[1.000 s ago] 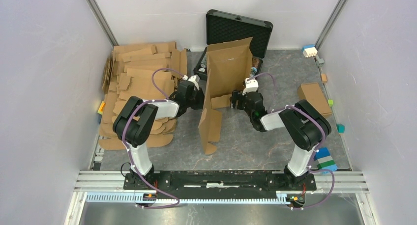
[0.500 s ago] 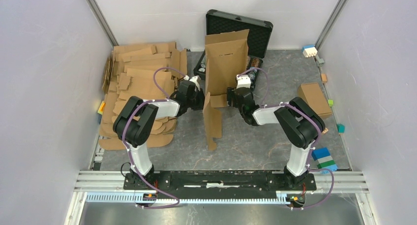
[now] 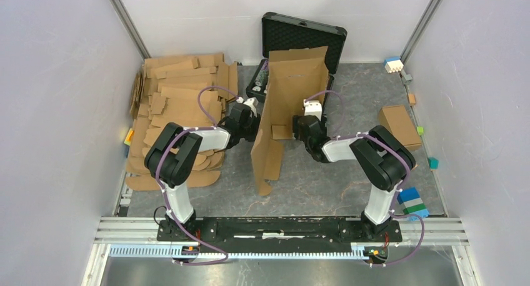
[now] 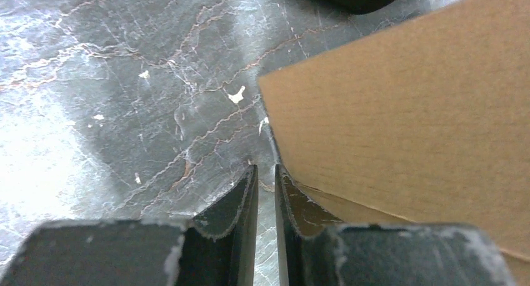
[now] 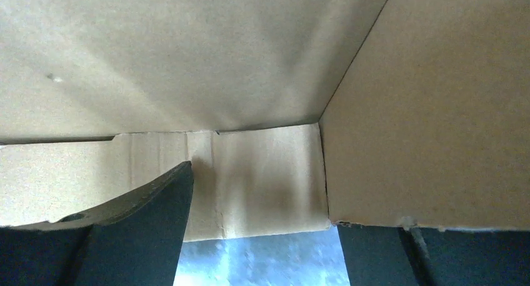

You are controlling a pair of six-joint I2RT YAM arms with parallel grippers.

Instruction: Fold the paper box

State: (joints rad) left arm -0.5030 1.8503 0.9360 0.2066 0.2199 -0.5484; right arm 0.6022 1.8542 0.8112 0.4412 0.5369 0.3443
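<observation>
We see the paper box [image 3: 290, 92] standing on edge in the middle of the table [image 3: 312, 186], its tall panel upright in front of the open black case [image 3: 306, 33] and a long side panel running toward us, its lower end touching the tabletop. A small flap juts from the inner face, low on the tall panel.

The left gripper [image 3: 252, 120] sits just beside the box's outer left face. From its wrist camera we find the jaws nearly closed, only a thin slit between them with bare table showing through and no cardboard in it; the box's edge lies against the outside of the right-hand finger [image 4: 287, 205].

The right gripper [image 3: 299, 128] faces the inner side, at the small flap. Its jaws are spread wide, the flap lying ahead between them, and they clamp nothing.

Further out, we see a heap of flat cardboard sheets [image 3: 181, 80] on the left, a smaller brown box [image 3: 399, 123] on the right, and coloured blocks [image 3: 412, 202] near the right arm's base.
</observation>
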